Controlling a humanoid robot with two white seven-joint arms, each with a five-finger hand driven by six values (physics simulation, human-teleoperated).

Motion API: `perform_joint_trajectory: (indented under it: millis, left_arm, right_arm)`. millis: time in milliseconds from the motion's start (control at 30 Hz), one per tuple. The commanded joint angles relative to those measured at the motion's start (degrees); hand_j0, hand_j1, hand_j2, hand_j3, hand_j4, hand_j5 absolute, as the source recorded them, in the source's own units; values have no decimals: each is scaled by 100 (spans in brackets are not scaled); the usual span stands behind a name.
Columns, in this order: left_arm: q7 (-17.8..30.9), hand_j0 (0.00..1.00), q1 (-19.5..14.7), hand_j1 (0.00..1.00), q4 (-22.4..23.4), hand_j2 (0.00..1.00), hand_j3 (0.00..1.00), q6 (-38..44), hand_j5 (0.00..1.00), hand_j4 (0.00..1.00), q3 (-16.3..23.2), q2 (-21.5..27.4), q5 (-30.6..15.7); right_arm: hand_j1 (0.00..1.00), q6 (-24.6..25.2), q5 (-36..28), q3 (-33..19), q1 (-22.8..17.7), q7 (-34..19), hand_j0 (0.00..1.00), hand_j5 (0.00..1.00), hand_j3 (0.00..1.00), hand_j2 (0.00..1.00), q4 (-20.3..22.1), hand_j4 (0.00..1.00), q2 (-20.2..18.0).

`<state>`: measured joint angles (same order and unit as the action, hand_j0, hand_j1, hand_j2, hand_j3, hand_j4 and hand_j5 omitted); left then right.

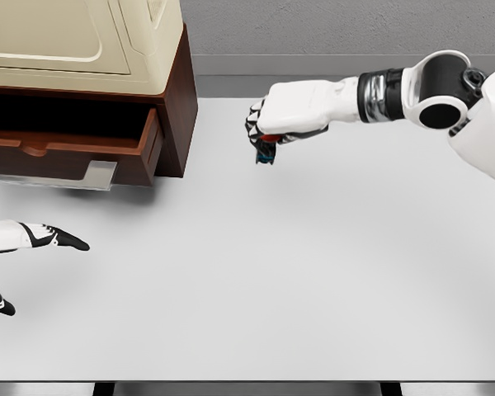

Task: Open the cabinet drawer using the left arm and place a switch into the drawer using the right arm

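A brown wooden cabinet point(175, 91) with a cream top stands at the back left of the white table point(256, 280). Its drawer point(74, 155) is pulled out toward me, with a dark gap above its front. My right hand point(262, 132) hangs above the table to the right of the cabinet, fingers curled around a small dark switch point(266, 154) with red and blue parts that shows under the palm. My left hand point(58, 239) lies low at the left edge, below the drawer, fingers stretched out and holding nothing.
A grey wall and ledge run behind the table. The table's front edge runs along the bottom of the picture. The right forearm reaches in from the upper right.
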<state>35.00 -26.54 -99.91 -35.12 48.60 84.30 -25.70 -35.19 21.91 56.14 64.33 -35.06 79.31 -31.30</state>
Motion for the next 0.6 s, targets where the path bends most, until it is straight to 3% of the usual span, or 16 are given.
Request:
perform_joint_trajectory:
  millis: [0, 100, 333, 567]
  left_arm:
    - [0, 100, -1, 100, -2, 100, 100, 12, 100, 100, 0, 8, -41]
    - [0, 100, -1, 100, -2, 100, 100, 12, 100, 100, 0, 8, -41]
    - [0, 100, -1, 100, -11, 100, 100, 12, 100, 100, 0, 8, -32]
    - [0, 100, -1, 100, -19, 100, 100, 12, 100, 100, 0, 8, -32]
  right_arm:
    - [34, 19, -72, 161, 18, 6, 34, 34, 34, 34, 14, 34, 142]
    - [34, 19, -362, 407, 246, 6, 34, 34, 34, 34, 14, 34, 203]
    - [34, 19, -389, 609, 510, 6, 34, 34, 34, 34, 32, 34, 634]
    - [34, 19, -696, 697, 826, 6, 34, 34, 34, 34, 32, 34, 748]
